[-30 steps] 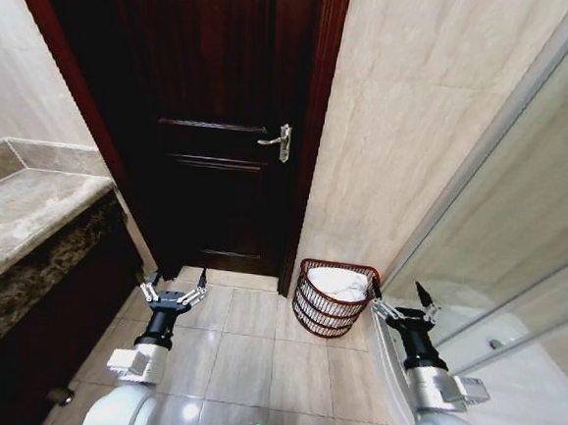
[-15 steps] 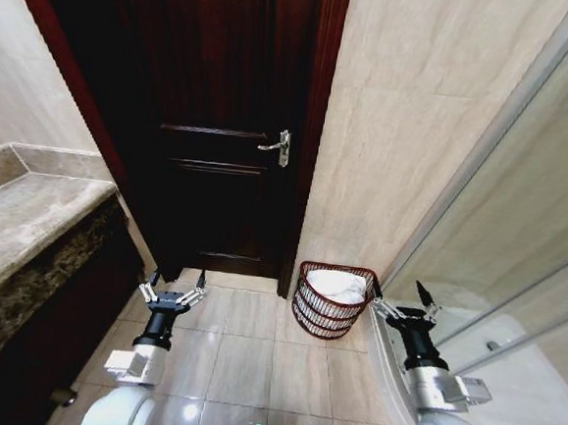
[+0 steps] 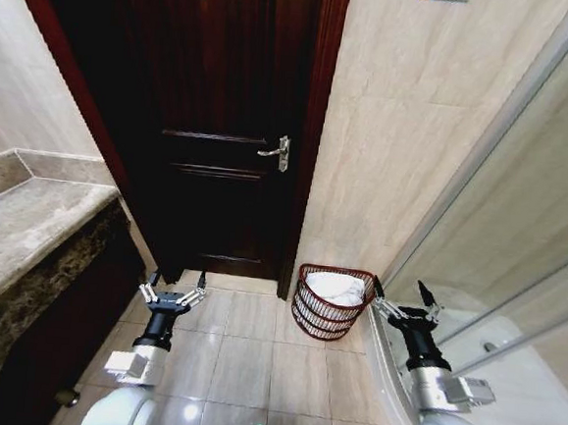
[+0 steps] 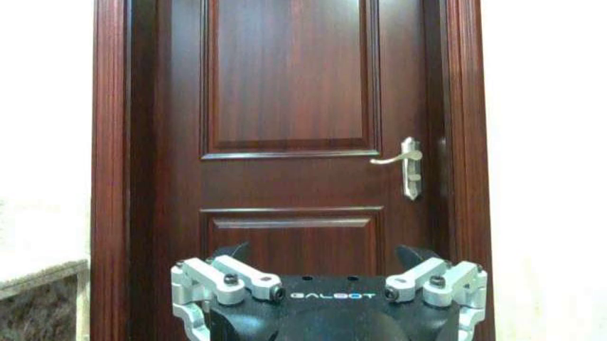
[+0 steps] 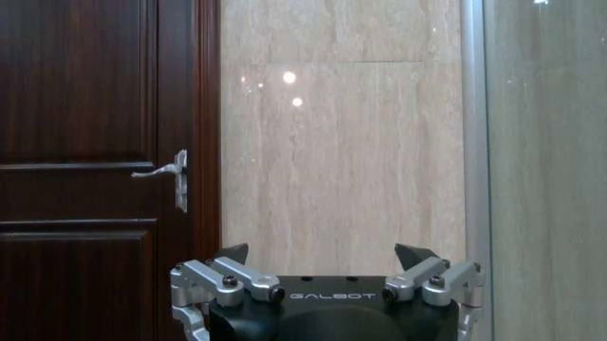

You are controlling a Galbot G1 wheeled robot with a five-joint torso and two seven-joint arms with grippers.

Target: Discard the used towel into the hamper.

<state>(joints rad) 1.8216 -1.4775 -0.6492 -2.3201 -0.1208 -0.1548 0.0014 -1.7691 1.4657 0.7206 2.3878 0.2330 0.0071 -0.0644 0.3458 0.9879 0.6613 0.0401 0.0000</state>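
Note:
The hamper [image 3: 327, 312], a small round red-brown wire basket, stands on the floor tiles against the beige wall, just right of the door frame. A white towel [image 3: 336, 287] lies inside it, filling the top. My left gripper [image 3: 175, 282] hangs open and empty over the floor, well left of the hamper. My right gripper [image 3: 401, 293] is open and empty too, just right of the hamper's rim. In the left wrist view my left gripper [image 4: 323, 252] points at the door. In the right wrist view my right gripper [image 5: 323, 250] points at the beige wall.
A shut dark wooden door [image 3: 222, 119] with a metal handle [image 3: 277, 152] faces me. A marble counter [image 3: 17, 226] over a dark cabinet runs along the left. A glass partition [image 3: 519, 221] stands on the right. Tiled floor [image 3: 253, 353] lies open between the arms.
The whole head picture has shifted: the door handle sits lower and a bit of a sign shows at the top, so the camera moved. Both grippers stay open; the towel stays in the hamper.

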